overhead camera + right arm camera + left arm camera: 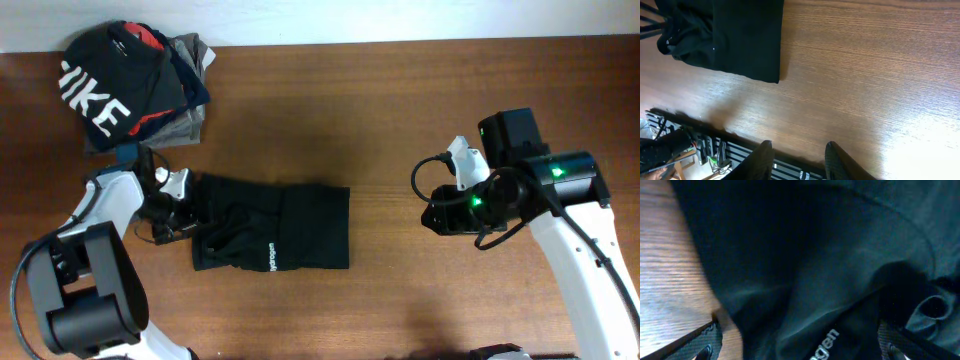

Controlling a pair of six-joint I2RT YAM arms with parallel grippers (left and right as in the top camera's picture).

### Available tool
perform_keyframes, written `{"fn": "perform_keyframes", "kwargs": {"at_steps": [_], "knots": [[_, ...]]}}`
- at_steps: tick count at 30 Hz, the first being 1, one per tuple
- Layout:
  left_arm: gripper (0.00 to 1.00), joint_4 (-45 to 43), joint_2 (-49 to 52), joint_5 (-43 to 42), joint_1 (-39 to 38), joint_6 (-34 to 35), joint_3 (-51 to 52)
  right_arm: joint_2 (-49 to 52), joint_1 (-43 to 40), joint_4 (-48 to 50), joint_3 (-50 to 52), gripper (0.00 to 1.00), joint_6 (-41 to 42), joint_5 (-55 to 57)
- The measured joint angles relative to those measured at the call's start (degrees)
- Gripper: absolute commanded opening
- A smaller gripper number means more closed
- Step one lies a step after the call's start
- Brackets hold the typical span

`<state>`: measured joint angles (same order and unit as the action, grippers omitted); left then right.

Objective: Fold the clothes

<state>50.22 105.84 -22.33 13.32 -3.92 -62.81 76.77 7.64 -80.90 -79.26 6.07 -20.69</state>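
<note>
Robot lab workstation: wooden table [400, 110], loose cables [660, 129], slotted metal rail [735, 150] past edge.

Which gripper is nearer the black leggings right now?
Left. The left gripper sits open over the leggings at their left end; the right gripper hangs part open above the table, well off to their right.

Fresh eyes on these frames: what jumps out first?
The black leggings, folded into a rectangle left of centre on the table, with the left gripper open at their left edge. Next, the pile of clothes with big white letters in the far left corner, and the right arm glowing green at the right.
</note>
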Motion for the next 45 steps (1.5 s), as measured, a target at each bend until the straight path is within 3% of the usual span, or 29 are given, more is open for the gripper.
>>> {"fn": "perform_keyframes", "kwargs": {"at_steps": [6,27,31,40,45], "knots": [[0.93,-1.6,-0.4,-1.5,0.0,-0.2,1.0,0.0,0.0,0.0,0.0,0.39,-0.1,0.0],[0.93,-1.6,0.3,-10.3,0.2,-9.5,2.2,0.0,0.0,0.0,0.0,0.39,-0.1,0.0],[0.82,-1.6,0.9,-11.7,0.2,-10.1,2.2,0.0,0.0,0.2,0.0,0.39,-0.2,0.0],[0.8,-1.3,2.7,-14.5,0.3,-13.3,1.9,0.0,0.0,0.4,0.0,0.39,-0.7,0.0],[0.51,-2.2,3.1,-14.3,0.3,-14.0,1.9,0.0,0.0,0.6,0.0,0.4,-0.7,0.0]]}}
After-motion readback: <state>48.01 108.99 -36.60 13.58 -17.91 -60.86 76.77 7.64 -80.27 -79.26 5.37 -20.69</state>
